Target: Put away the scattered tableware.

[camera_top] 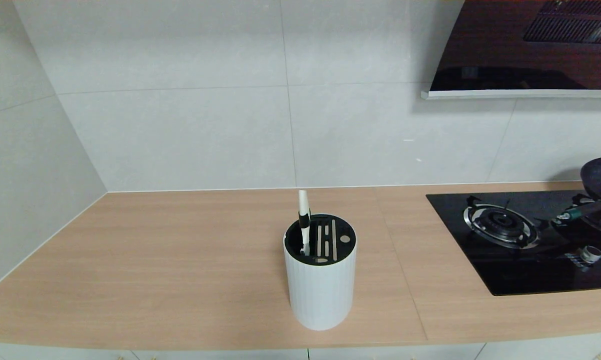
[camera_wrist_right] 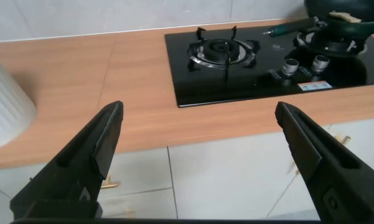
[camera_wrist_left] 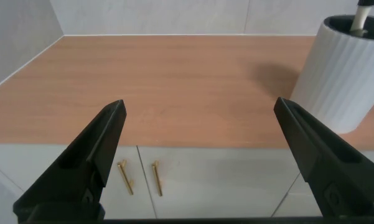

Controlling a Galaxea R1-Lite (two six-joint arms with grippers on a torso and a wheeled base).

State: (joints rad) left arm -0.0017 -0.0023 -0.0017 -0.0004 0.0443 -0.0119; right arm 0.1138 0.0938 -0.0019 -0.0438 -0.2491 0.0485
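We are holding the left tool (camera_wrist_left: pixel 199 107) and the right tool (camera_wrist_right: pixel 199 109) spread wide and carrying nothing, just off the bench's (camera_top: pixel 180 260) front edge. Farther in, near the middle of that edge, the white ribbed holder (camera_top: pixel 320 290) is standing with a white-and-black utensil (camera_top: pixel 304 215) upright inside. We are judging the stowing nearly finished. Any further move is calling for steering wide of the holder, so nothing tips it.
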